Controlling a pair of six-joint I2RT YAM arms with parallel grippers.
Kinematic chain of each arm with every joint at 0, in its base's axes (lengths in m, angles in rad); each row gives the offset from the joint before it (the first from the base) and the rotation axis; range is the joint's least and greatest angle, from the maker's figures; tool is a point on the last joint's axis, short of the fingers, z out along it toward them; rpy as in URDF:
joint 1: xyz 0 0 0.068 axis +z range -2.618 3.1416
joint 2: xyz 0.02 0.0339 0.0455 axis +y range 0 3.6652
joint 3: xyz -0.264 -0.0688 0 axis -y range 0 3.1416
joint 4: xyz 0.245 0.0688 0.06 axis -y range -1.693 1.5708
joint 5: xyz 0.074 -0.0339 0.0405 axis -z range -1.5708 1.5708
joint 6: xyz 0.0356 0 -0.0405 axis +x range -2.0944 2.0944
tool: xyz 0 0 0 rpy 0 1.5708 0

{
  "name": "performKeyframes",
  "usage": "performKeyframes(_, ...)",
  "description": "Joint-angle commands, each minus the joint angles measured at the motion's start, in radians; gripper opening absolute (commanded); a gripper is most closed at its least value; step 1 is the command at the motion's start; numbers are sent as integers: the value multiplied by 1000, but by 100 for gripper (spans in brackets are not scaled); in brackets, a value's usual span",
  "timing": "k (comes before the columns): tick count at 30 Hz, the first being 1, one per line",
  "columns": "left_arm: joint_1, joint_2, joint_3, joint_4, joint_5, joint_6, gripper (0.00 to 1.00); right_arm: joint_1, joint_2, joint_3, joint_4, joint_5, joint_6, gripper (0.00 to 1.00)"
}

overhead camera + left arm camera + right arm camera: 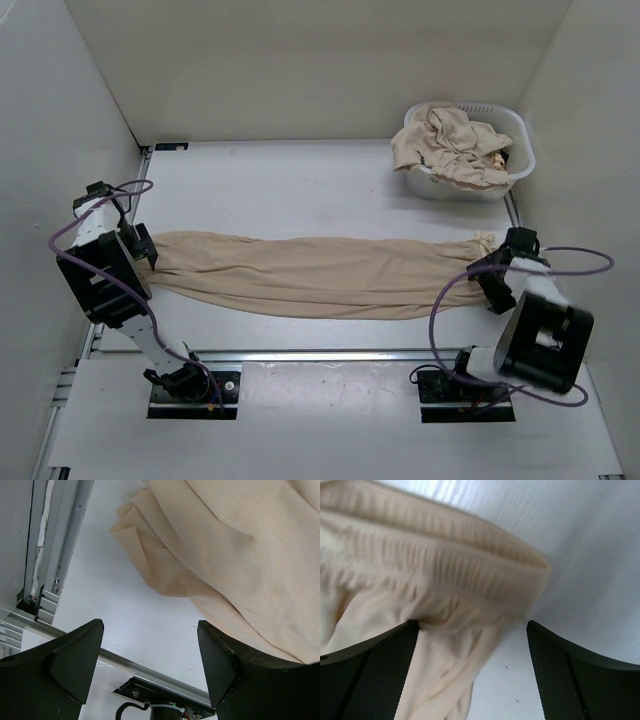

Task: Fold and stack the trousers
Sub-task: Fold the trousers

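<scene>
The trousers [320, 275] lie stretched out long across the table [300, 180], one end by each arm. The left gripper [148, 258] hangs at the left end, jaws wide, with bare table between them. The right gripper [488, 268] also gapes wide, over the gathered right end. At the far right, a white basket [470, 190] holds more beige cloth.

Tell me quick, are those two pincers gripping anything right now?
Left pincer: open, holding nothing, beside one end of the thin beige-tan cloth trousers.
Right pincer: open, holding nothing, above their other end.
</scene>
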Motion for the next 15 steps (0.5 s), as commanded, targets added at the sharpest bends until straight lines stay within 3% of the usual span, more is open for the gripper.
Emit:
performKeyframes(1, 4, -38, 9, 9, 21, 0, 87, -4, 213, 121, -66, 43, 68, 92)
performKeyframes(4, 4, -38, 9, 9, 10, 0, 87, 5, 356, 179, -75, 18, 68, 87)
performKeyframes(6, 4, -47, 9, 9, 10, 0, 87, 5, 399, 179, -75, 4, 77, 76)
performKeyframes(8, 4, -56, 0, 9, 10, 0, 87, 5, 410, 161, -45, -31, 86, 53)
performKeyframes(9, 4, -56, 0, 9, 10, 0, 87, 5, 410, 152, -45, -31, 86, 24)
performKeyframes(12, 4, -65, -9, 0, 21, 0, 89, 5, 410, 152, -29, -51, 71, 0)
performKeyframes(15, 4, -75, -9, 0, 21, 0, 93, 5, 392, 152, -39, -25, 49, 0)
